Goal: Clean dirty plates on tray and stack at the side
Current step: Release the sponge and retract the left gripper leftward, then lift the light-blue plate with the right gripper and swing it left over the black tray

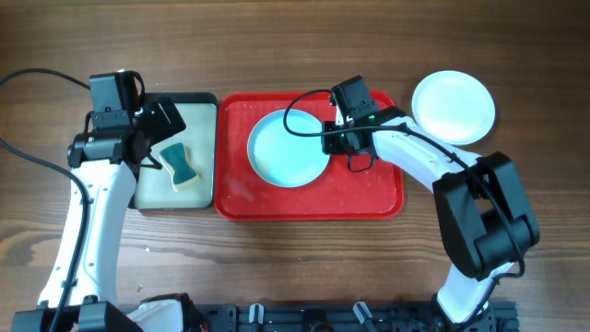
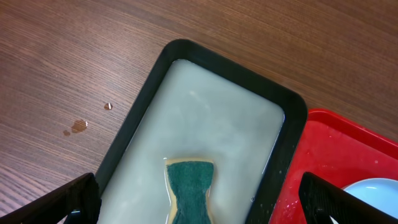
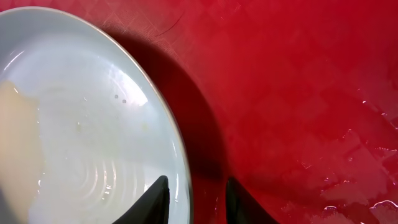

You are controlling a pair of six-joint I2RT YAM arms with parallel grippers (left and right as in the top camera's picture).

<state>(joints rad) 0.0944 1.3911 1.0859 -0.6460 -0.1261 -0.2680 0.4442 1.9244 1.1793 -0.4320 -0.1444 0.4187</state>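
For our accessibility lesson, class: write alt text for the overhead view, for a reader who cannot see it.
A blue plate lies on a red tray, the right gripper at its rim. A white plate sits right of the tray; the open left gripper hovers by a sponge.

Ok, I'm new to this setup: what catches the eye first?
The big red tray mid-table, holding a pale turquoise plate whose right rim the right gripper straddles. A white plate sits on the table far right; a green sponge lies in the black-rimmed tray left.

Sponge (image 1: 181, 164) in black tray (image 1: 201, 124), wooden table (image 1: 277, 277)
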